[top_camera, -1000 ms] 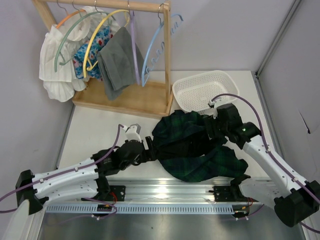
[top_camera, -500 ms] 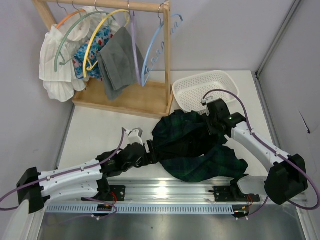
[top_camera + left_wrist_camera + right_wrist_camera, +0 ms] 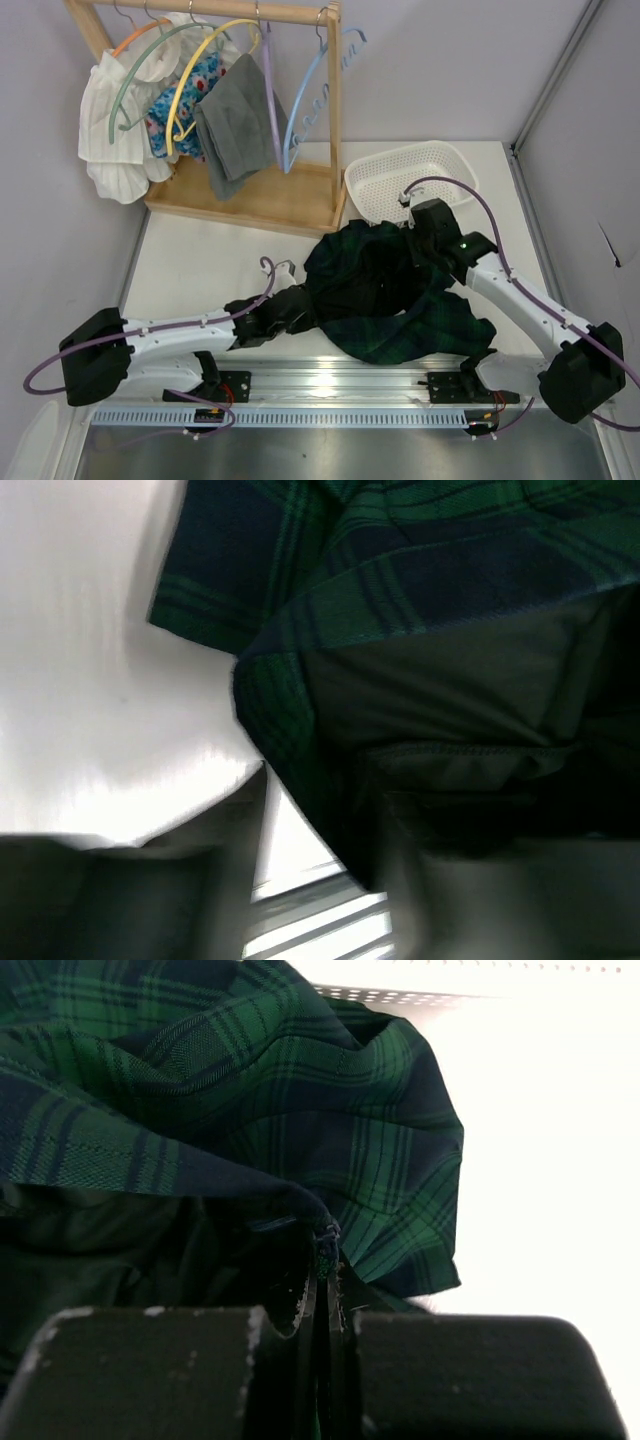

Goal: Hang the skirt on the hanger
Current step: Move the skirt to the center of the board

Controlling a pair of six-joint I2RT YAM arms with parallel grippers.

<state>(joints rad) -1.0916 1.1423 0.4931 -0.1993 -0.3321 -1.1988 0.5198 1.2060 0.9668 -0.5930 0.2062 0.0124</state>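
On the table, the right claw pinches the skirt shut; the outstretched left claw stands half-open.

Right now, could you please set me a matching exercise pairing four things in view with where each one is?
Things:
1. plaid skirt
2. white basket
3. light blue hanger
4. grey garment

Places:
A. hanging bare at the right end of the wooden rack
B. heaped on the table near its front edge
C. draped from a hanger mid-rack
D. standing on the table, right of the rack

Pairs: 1-B, 2-D, 3-A, 4-C
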